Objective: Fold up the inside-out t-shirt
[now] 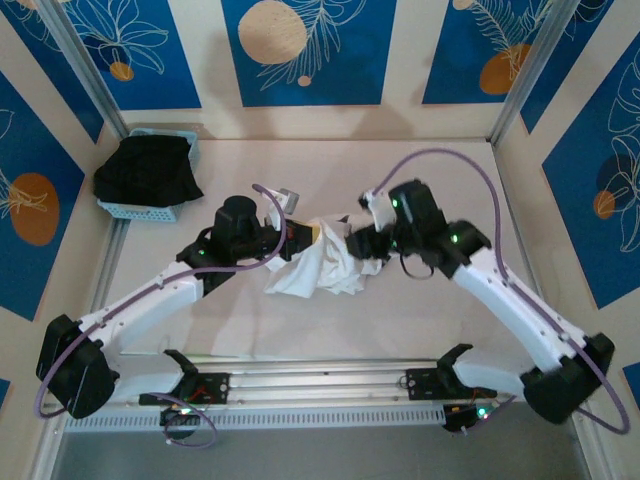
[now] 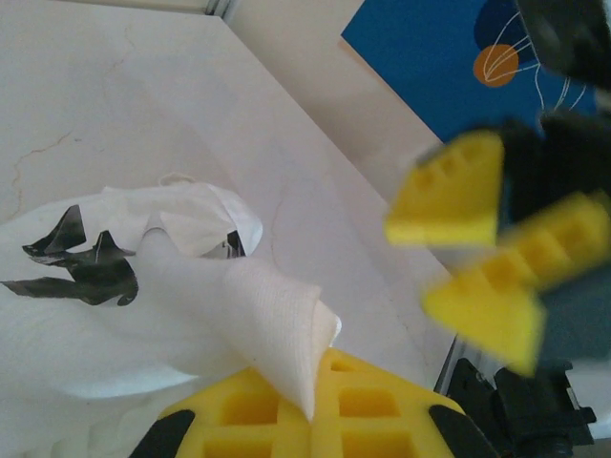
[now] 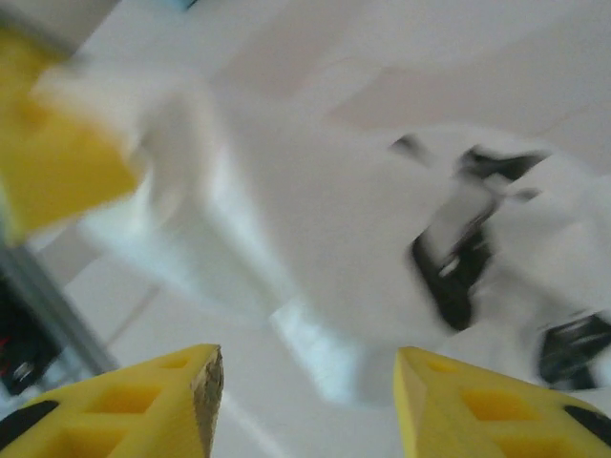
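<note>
At mid-table, left tool pinches the t-shirt (crumpled); right tool gapes empty.

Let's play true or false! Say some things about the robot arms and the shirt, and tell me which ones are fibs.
1. The t-shirt lies flat and neatly folded. False: it sits in a crumpled heap between the two arms.
2. The left fingers pinch a bit of the t-shirt. True.
3. The right fingers are shut on the t-shirt. False: they stand apart with nothing between them.
4. A black garment lies in the basket at the far left corner. True.
</note>
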Robot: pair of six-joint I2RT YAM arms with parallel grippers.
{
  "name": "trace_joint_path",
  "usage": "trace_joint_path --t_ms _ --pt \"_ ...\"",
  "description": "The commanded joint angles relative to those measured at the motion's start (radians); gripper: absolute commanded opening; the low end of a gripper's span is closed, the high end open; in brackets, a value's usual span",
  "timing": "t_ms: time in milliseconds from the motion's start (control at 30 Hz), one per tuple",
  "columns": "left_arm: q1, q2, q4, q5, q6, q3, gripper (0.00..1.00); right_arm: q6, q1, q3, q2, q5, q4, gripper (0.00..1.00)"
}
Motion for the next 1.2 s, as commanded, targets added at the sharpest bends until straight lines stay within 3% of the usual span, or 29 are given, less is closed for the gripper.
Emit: trace_joint_path --t_ms 0,167,300,367,433,500,600,767,933,1033,1167 --pt "0.009 -0.015 -0.026 0.032 -0.002 0.050 0.00 0.037 0.069 -0.150 -0.052 0.009 0.127 0.58" --pt "0.010 -0.026 -0.044 0.040 0.007 0.058 0.00 0.047 0.098 -0.231 -0.024 0.175 0.262 0.77" --pt "0.011 -0.042 -0.058 0.036 0.023 0.054 0.00 0.065 0.076 -0.244 0.094 0.236 0.402 0.77" --pt "0.011 -0.051 -0.081 0.016 0.039 0.053 0.00 0.065 0.044 -0.219 0.146 0.226 0.408 0.67" --pt "0.021 -0.064 -0.096 -0.008 0.043 0.053 0.00 0.055 0.009 -0.206 0.158 0.161 0.403 0.41" --pt "0.045 -0.075 -0.085 -0.022 0.023 0.043 0.00 0.044 -0.040 -0.215 0.131 -0.002 0.411 0.20" --pt "0.095 -0.072 -0.079 -0.045 -0.021 0.035 0.00 0.039 -0.105 -0.242 0.076 -0.297 0.440 0.00" --pt "0.163 -0.023 -0.179 -0.196 0.018 0.056 0.00 0.088 -0.168 -0.278 0.010 -0.642 0.545 0.00" --pt "0.166 0.089 -0.297 -0.346 0.137 0.120 0.09 0.174 -0.190 -0.302 0.019 -0.789 0.711 0.00" --pt "0.161 0.124 -0.357 -0.340 0.164 0.142 0.28 0.184 -0.196 -0.284 0.054 -0.810 0.730 0.00" --pt "0.107 0.034 -0.387 -0.375 0.215 0.098 0.49 0.181 -0.199 -0.279 0.079 -0.810 0.740 0.00"
